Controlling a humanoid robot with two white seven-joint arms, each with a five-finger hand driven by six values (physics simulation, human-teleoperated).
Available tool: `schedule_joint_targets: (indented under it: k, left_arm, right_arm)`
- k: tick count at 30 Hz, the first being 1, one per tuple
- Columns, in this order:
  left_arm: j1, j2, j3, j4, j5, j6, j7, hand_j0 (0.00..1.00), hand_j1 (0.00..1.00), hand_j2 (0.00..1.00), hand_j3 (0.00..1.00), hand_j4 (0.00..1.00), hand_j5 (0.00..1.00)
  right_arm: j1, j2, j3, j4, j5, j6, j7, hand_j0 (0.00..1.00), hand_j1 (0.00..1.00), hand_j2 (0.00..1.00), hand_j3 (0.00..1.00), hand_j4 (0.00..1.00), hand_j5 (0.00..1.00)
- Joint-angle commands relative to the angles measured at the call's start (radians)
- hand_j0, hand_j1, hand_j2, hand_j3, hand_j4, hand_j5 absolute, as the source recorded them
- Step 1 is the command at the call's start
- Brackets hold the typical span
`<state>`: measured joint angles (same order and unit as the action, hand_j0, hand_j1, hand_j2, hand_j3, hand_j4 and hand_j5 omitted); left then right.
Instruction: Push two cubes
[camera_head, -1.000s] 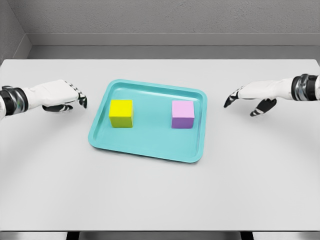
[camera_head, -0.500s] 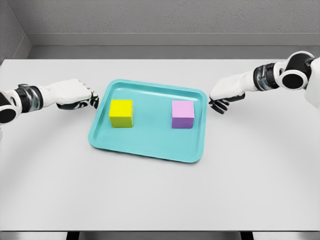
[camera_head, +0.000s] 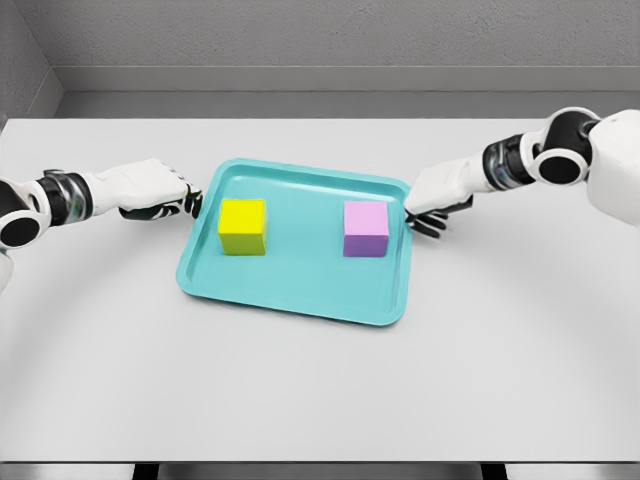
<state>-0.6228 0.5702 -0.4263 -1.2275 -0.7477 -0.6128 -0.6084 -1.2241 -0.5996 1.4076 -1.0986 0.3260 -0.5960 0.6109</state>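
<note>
**A:** From the head view, where are the cubes?

**B:** Both sit inside the teal tray (camera_head: 300, 290) on the grey table (camera_head: 320, 390). The yellow cube (camera_head: 243, 227) is in the tray's left half, the pink cube (camera_head: 366, 229) in its right half, well apart from each other and level with one another.

**A:** And the left hand?

**B:** The left hand (camera_head: 155, 190) comes in from the left edge, just outside the tray's left rim. Its fingers are loosely curled, dark tips pointing toward the tray, and it holds nothing. It is near the yellow cube but not touching it; the rim lies between them.

**A:** The right one?

**B:** The right hand (camera_head: 432, 195) sits at the tray's right rim, near its far corner, fingers curled downward, also holding nothing. Whether it touches the rim I cannot tell. The pink cube is close by, clear of the hand.
</note>
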Motion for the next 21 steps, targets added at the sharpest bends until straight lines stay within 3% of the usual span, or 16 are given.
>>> schedule_joint_targets:
  k: [1,9,15,21]
  left_arm:
    - [0.000,0.004,0.000,-0.004,0.021,0.002,-0.002,0.51,0.51,0.51,0.51,0.51,0.51]
    - [-0.003,0.060,0.014,-0.007,0.031,0.002,-0.002,0.47,0.47,0.47,0.47,0.47,0.47]
    - [0.015,0.112,0.011,-0.176,0.114,0.002,-0.002,0.48,0.48,0.48,0.48,0.48,0.48]
    - [0.040,0.102,0.003,-0.193,0.116,0.002,-0.002,0.48,0.48,0.48,0.48,0.48,0.48]
  right_arm:
    - [-0.002,0.003,0.001,-0.007,-0.002,0.001,0.000,0.13,0.13,0.13,0.13,0.13,0.13]
    - [-0.014,0.027,0.039,-0.007,-0.002,0.005,0.000,0.13,0.13,0.13,0.13,0.13,0.13]
    - [-0.020,0.037,0.053,-0.017,-0.002,0.004,0.000,0.13,0.13,0.13,0.13,0.13,0.13]
    - [-0.021,0.040,0.054,-0.034,-0.002,0.004,0.000,0.13,0.13,0.13,0.13,0.13,0.13]
